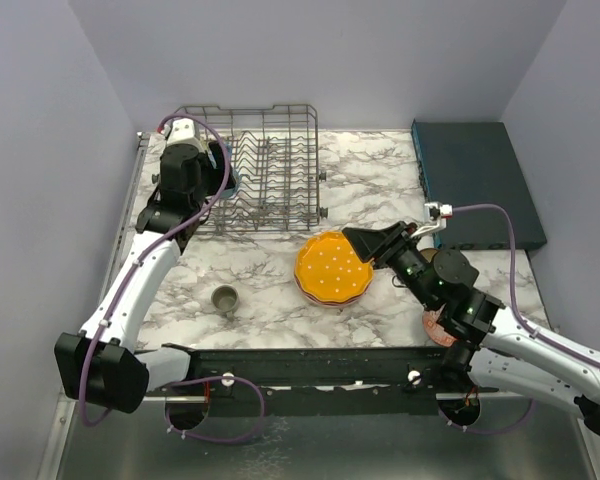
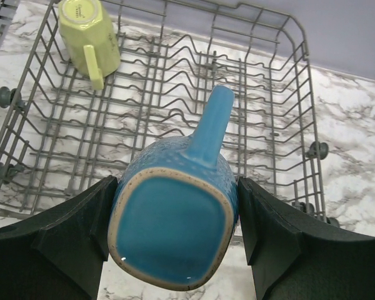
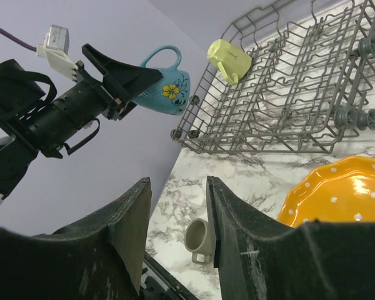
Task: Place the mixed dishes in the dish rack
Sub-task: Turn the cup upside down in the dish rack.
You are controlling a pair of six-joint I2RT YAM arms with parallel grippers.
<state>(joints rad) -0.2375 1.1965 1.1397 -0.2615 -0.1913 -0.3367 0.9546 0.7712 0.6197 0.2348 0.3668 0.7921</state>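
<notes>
The work surface is a rectangular tabletop (image 1: 380, 180) with a white marble pattern veined in grey. Plain pale lavender-grey walls enclose it on three sides: a back wall (image 1: 320, 50) along the far edge, a left wall (image 1: 40, 150) and a right wall (image 1: 580, 120). A flat dark teal rectangular box (image 1: 475, 180) lies at the far right corner of the tabletop, its long side along the right edge. A black bar (image 1: 310, 365) runs along the near edge. Beyond that edge lies a dull grey metal sheet (image 1: 330, 450). Lighting is even and diffuse; shadows are soft.
</notes>
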